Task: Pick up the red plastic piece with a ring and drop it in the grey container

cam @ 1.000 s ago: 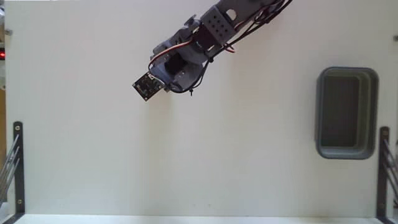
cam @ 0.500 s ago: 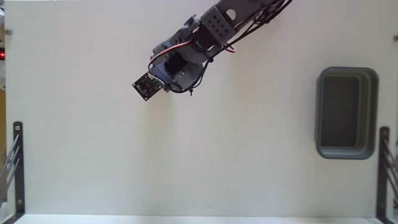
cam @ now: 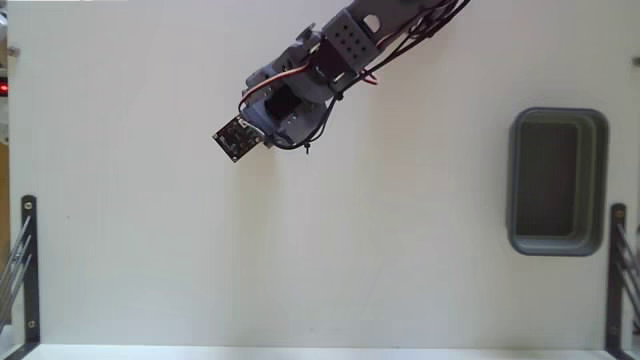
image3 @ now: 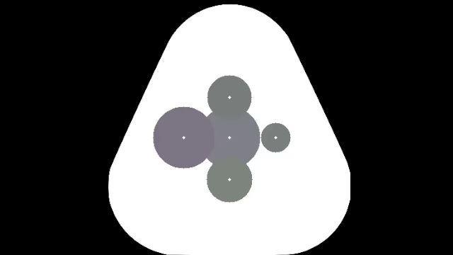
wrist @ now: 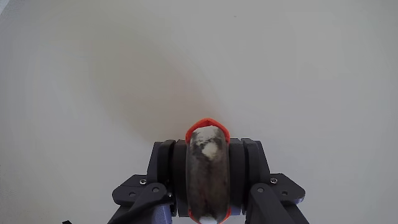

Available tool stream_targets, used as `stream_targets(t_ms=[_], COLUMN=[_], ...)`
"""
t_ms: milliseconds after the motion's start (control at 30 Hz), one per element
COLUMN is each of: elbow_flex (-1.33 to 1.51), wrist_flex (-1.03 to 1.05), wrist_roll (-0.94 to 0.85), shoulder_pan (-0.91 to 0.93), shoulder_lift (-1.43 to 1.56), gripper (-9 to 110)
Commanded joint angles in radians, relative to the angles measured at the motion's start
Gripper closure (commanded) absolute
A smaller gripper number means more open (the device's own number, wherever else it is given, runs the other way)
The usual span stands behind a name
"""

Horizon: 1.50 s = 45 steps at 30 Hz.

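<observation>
**Red piece pinched, tub far off**

Fixed view: my arm (cam: 330, 60) reaches over the white bench (cam: 300, 250); the grey container (cam: 557, 181) sits well apart at the right.

Wrist view: my pincer (wrist: 208, 146) is pressed around the red plastic piece with a ring (wrist: 208, 122), above bare bench.

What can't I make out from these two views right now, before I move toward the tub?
- Red plastic piece: the wrist view shows only an orange-red edge around a grey oval part; its ring and the grip are hidden. The fixed view shows none of it, the arm covers it.
- Gripper: fingertips unclear in the wrist view; hidden under the arm in the fixed view.
- Grey container: outside the wrist view; its floor is dark in the fixed view.
</observation>
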Motion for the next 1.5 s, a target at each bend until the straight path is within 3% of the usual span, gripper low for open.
stream_targets(t_ms=[0,800,1467], elbow_flex=[0.006,-0.019,-0.272], wrist_flex=[-0.005,0.033,0.335], wrist_roll=[0.005,0.005,0.005], shoulder_pan=[0.019,0.019,0.019], shoulder_lift=[0.015,0.027,0.077], gripper=[75,75,75])
